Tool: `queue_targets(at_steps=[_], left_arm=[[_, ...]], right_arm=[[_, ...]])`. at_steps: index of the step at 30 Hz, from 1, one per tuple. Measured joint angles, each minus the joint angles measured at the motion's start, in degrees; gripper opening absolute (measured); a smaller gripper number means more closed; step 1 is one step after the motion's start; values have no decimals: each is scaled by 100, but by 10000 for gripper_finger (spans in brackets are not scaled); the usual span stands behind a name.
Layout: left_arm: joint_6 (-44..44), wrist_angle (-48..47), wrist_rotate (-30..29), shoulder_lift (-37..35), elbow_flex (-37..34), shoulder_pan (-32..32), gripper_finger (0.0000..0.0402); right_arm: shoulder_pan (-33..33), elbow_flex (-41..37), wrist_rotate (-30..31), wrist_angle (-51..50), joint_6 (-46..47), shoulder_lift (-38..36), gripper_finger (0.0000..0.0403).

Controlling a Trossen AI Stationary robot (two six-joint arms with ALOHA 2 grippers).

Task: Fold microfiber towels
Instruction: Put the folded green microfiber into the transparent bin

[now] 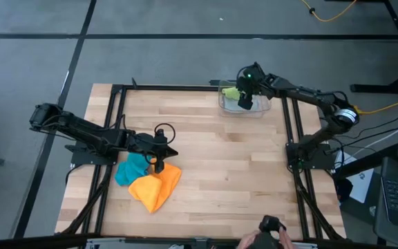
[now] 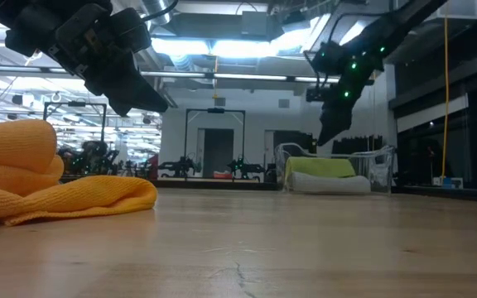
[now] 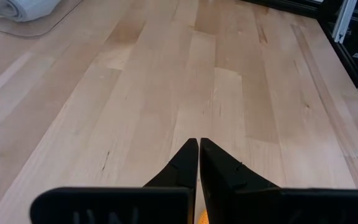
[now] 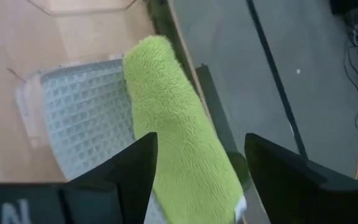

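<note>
high: overhead, straight down on whole table [image 1: 206, 152] | low: table-top level, looking across to far room, orange towel [image 2: 56, 186] close | left wrist: near, facing bare tabletop | right wrist: close above lime green towel [image 4: 179, 137] in clear bin [image 4: 86, 112] | shared: bin in high, low, right wrist

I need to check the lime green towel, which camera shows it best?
The right wrist view: the lime green towel fills the frame between the open right gripper's fingers. The high view shows a small patch in the clear bin; the low view a distant folded edge; the left wrist view none.
</note>
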Motion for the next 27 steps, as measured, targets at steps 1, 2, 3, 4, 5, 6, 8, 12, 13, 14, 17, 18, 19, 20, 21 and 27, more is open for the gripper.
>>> queue_targets(at_steps=[1, 2, 3, 4, 5, 6, 8, 12, 13, 14, 17, 18, 19, 20, 21, 27], left_arm=[[0, 0, 0, 0, 0, 0, 9], [-1, 0, 1, 0, 0, 0, 9], [0, 0, 1, 0, 0, 1, 9], [-1, 1, 0, 0, 0, 1, 9], [0, 0, 0, 0, 0, 0, 9], [0, 0, 0, 0, 0, 0, 9], [0, 0, 0, 0, 0, 1, 9], [0, 0, 0, 0, 0, 0, 9], [0, 0, 0, 0, 0, 2, 9], [0, 0, 0, 0, 2, 0, 9], [0, 0, 0, 0, 0, 0, 9], [-1, 1, 0, 0, 0, 0, 9], [0, 1, 0, 0, 1, 0, 9], [0, 2, 0, 0, 0, 2, 9], [0, 0, 0, 0, 0, 0, 9], [0, 0, 0, 0, 0, 1, 9]], right_arm=[[-30, 55, -40, -44, -38, 118, 243], [-45, 128, -48, -87, -49, 242, 243], [-54, 215, -49, -158, -58, 358, 243], [-54, 313, -46, -265, -88, 459, 243], [-54, 428, -46, -380, -156, 552, 243], [-54, 544, -46, -508, -196, 642, 243], [-53, 761, -78, -775, -349, 793, 243], [-76, 1072, -186, -1081, -624, 1013, 243], [-96, 1116, -188, -1099, -750, 1050, 243], [-131, 1154, -197, -1105, -818, 1093, 243], [-254, 1202, -420, -1190, -1059, 1230, 243], [-295, 1202, -505, -1194, -1121, 1268, 243], [-326, 1198, -547, -1168, -1197, 1309, 243], [-357, 1190, -559, -1146, -1228, 1351, 243], [-383, 1188, -566, -1146, -1243, 1399, 243], [-406, 1184, -570, -1038, -1533, 1523, 243]])
